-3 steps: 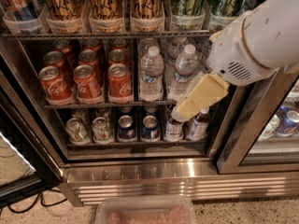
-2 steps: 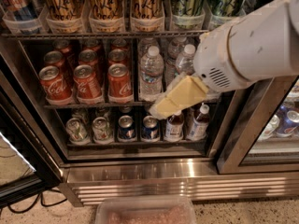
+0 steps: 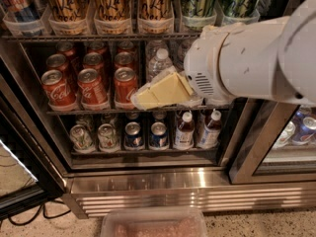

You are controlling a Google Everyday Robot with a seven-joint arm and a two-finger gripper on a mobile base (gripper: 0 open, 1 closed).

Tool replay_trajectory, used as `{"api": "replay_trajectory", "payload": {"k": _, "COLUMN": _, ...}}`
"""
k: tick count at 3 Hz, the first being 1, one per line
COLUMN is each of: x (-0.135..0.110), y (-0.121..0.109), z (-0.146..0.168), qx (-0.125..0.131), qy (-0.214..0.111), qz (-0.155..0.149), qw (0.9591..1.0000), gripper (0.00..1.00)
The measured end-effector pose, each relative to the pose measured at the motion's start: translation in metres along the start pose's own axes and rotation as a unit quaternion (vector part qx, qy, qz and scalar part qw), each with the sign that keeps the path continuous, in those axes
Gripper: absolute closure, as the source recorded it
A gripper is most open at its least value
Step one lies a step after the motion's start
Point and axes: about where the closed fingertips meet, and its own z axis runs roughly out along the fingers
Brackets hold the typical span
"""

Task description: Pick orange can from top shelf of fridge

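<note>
Three orange cans [image 3: 111,4] with dark script stand side by side in clear trays on the top shelf [image 3: 98,35] of the fridge [image 3: 148,181]; their lids are cut off by the top edge of the view. My gripper [image 3: 144,98], cream-yellow at the end of the thick white arm [image 3: 256,58], points left in front of the middle shelf. It sits below the orange cans, just right of the red cans, and holds nothing that I can see. The arm hides part of the middle shelf's right side.
Green cans [image 3: 197,1] stand right of the orange ones. Red cola cans [image 3: 91,85] and water bottles [image 3: 159,60] fill the middle shelf, small cans and bottles [image 3: 183,130] the lower one. A black door frame [image 3: 29,147] is at left, a plastic bin [image 3: 153,223] on the floor.
The arm has swung left and come nearer the camera. The gripper has moved from the shelf's right side to in front of the water bottles, beside the red cans.
</note>
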Motion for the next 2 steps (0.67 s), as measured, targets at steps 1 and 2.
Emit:
{"api": "replay_trajectory", "payload": {"k": 1, "x": -0.0169, "y": -0.0021, "z": 0.0036, "qx": 0.022, "qy": -0.029, "qz": 0.022, "qw": 0.9991, "gripper": 0.0}}
{"api": "replay_trajectory", "payload": {"k": 2, "x": -0.017, "y": -0.0022, "z": 0.0036, "qx": 0.022, "qy": -0.029, "qz": 0.022, "qw": 0.9991, "gripper": 0.0}}
